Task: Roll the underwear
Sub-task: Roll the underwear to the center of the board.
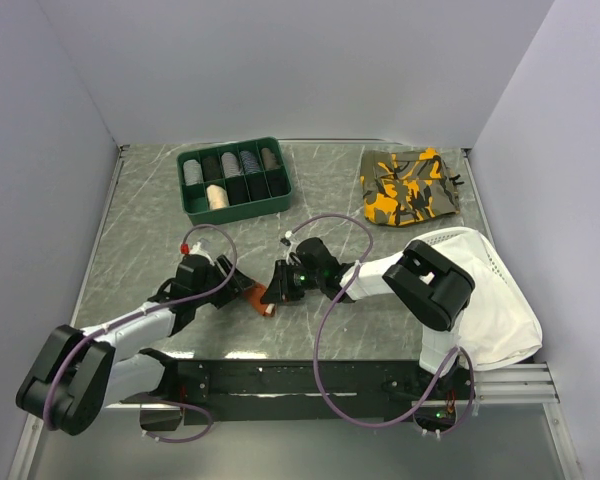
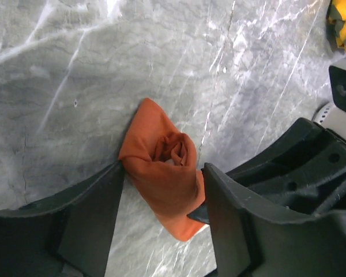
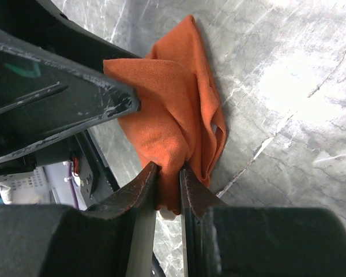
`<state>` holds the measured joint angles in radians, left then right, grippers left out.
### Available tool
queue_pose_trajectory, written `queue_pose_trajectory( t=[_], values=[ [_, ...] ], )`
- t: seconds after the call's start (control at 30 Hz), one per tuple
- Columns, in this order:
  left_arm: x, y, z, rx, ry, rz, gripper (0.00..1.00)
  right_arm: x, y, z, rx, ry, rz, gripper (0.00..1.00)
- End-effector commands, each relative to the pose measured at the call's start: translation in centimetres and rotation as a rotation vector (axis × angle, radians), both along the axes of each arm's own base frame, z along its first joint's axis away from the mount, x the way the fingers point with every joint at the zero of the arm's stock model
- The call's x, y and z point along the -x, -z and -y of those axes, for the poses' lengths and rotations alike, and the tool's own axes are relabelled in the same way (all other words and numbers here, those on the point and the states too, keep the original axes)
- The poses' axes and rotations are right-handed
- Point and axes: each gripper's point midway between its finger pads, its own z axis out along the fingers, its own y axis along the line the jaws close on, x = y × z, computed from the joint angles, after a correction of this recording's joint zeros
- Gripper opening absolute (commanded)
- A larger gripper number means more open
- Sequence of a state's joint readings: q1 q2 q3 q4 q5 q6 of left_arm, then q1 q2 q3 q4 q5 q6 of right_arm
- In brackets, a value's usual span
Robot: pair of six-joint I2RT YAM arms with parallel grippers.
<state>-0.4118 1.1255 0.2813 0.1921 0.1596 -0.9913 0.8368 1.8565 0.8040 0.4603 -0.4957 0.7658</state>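
The underwear is a small rust-orange bundle, rolled into a loose spiral, lying on the grey marble table between the two arms. My left gripper is open and straddles the roll, with a finger close against each side. My right gripper comes from the opposite side and is shut on one end of the orange fabric; a bit of white shows under the pinch. In the top view the two grippers meet nose to nose over the bundle.
A green compartment tray holding several rolled items stands at the back, left of centre. An orange-and-olive camouflage garment lies at the back right. A large white cloth is draped by the right arm.
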Motion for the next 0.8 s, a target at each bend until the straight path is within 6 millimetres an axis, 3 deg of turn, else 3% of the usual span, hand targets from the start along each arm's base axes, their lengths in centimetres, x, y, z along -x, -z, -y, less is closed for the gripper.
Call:
queue_pose_trajectory(
  t=[0.0, 0.27, 0.37, 0.5, 0.57, 0.6, 0.63, 0.7, 0.77],
  values=[
    [-1.2, -0.6, 0.0, 0.013, -0.048, 0.051, 0.58, 0.4, 0.7, 0.0, 0.005, -0.018, -0.029, 0.16],
    [-1.2, 0.9, 0.8, -0.025, -0.024, 0.009, 0.37, 1.3, -0.9, -1.0, -0.074, -0.096, -0.027, 0.2],
    [-1.3, 1.1, 1.0, -0.042, -0.019, -0.006, 0.29, 0.8, -1.1, -0.7, -0.04, -0.084, 0.002, 0.3],
    [-1.4, 1.0, 0.8, -0.086, -0.014, -0.015, 0.25, -0.5, -1.4, 0.6, 0.061, -0.023, 0.085, 0.55],
    [-1.6, 0.7, 0.7, -0.104, -0.015, -0.011, 0.25, -0.8, -2.5, 1.6, 0.127, -0.004, 0.156, 0.6],
    [-1.8, 0.3, 0.6, -0.115, -0.013, -0.011, 0.24, -1.9, -2.7, 2.3, 0.181, 0.055, 0.216, 0.63],
    [-1.8, 0.2, 0.6, -0.126, -0.012, -0.016, 0.24, -1.3, -2.7, 2.8, 0.244, 0.04, 0.254, 0.64],
    [-2.2, -0.4, 0.5, -0.138, -0.015, -0.009, 0.23, -2.7, -5.5, 3.4, 0.305, 0.121, 0.394, 0.7],
    [-2.0, -0.5, 0.5, -0.149, -0.01, -0.027, 0.23, -1.6, -6.7, 3.5, 0.373, 0.096, 0.486, 0.71]
  ],
)
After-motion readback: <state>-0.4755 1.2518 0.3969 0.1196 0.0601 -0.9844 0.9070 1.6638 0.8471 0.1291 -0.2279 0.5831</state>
